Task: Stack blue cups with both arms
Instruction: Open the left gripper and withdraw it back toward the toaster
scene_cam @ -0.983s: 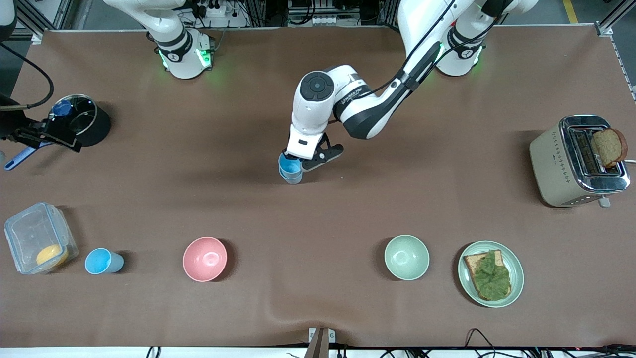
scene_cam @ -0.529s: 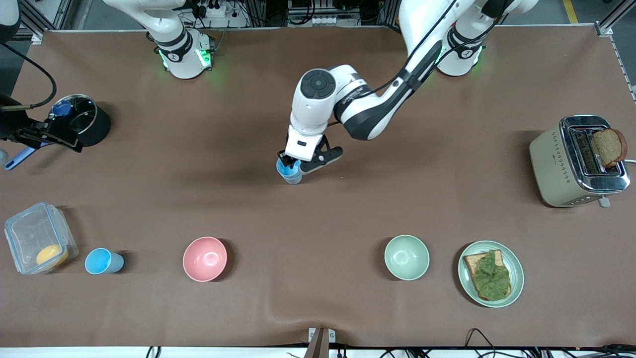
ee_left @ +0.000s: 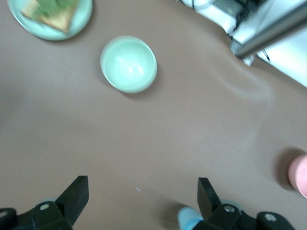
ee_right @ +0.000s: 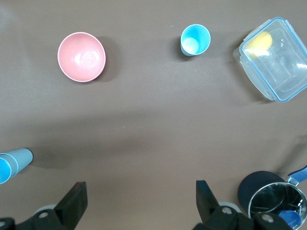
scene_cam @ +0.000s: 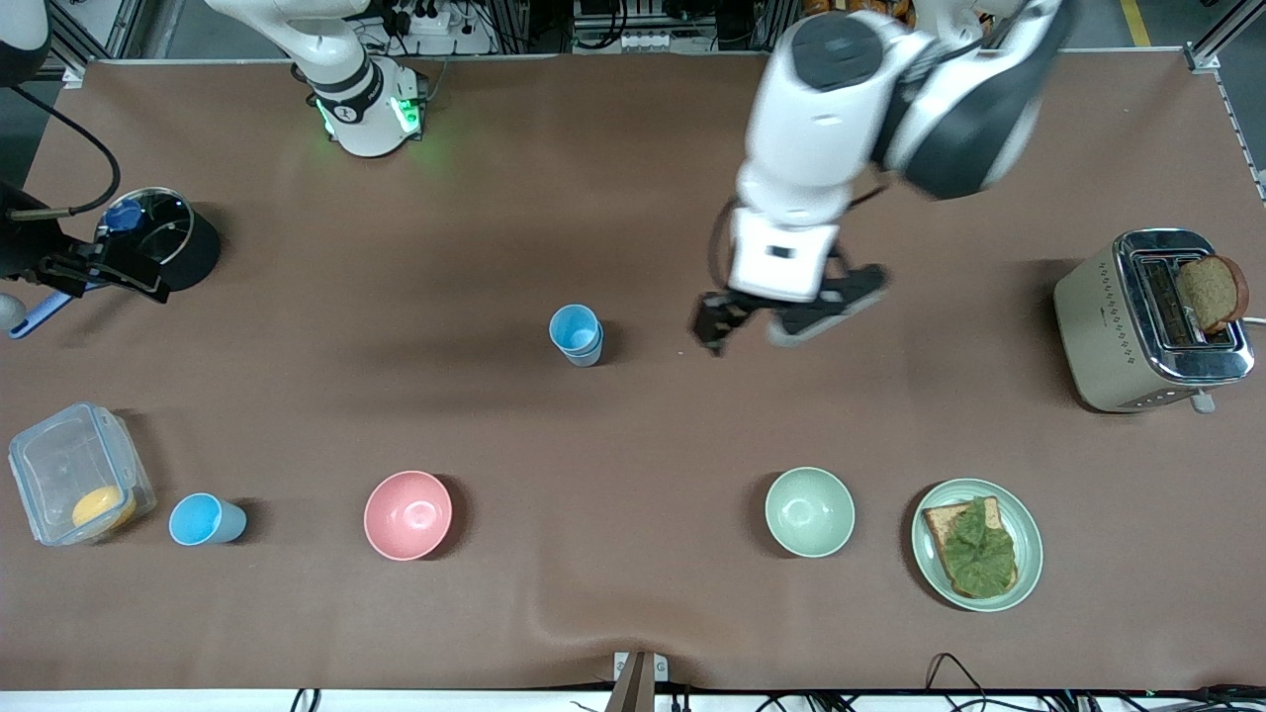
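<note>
Two small light-blue plastic tumblers (scene_cam: 577, 334) stand nested mid-worktop, apart from the left hand (scene_cam: 727, 326), which hangs open and empty above the brown worktop (scene_cam: 633, 425) beside them. A third blue tumbler (scene_cam: 203, 519) stands beside the pink bowl (scene_cam: 407, 514). The right hand (ee_right: 139, 203) waits open above the black pot (scene_cam: 168, 237).

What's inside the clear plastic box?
Inside the clear plastic box lies one round yellow thing, maybe a piece of fruit; what it is cannot be told. The rest looks empty.
</note>
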You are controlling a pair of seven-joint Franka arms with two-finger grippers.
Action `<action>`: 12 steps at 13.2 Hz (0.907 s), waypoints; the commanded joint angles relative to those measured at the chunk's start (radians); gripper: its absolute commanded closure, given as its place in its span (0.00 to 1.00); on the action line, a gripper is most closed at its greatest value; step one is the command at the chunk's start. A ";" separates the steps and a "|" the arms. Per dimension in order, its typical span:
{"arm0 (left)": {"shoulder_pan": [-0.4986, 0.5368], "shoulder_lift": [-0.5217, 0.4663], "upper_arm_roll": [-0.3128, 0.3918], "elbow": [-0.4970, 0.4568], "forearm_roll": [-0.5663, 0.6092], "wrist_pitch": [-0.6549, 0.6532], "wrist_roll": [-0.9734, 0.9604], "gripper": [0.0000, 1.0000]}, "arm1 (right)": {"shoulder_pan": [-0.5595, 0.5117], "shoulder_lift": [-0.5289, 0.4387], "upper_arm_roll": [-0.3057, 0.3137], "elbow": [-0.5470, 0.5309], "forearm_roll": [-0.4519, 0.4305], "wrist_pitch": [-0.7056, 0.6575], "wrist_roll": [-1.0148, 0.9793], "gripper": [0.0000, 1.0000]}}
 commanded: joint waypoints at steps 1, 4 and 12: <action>0.117 -0.073 -0.012 -0.037 0.003 -0.071 0.171 0.00 | 0.006 -0.001 0.002 0.007 -0.017 -0.002 0.004 0.00; 0.188 -0.103 -0.009 -0.034 0.012 -0.138 0.304 0.00 | 0.006 -0.001 0.002 0.005 -0.017 -0.003 0.004 0.00; 0.305 -0.188 0.071 -0.041 -0.071 -0.238 0.668 0.00 | 0.006 -0.002 0.002 0.005 -0.017 -0.008 0.006 0.00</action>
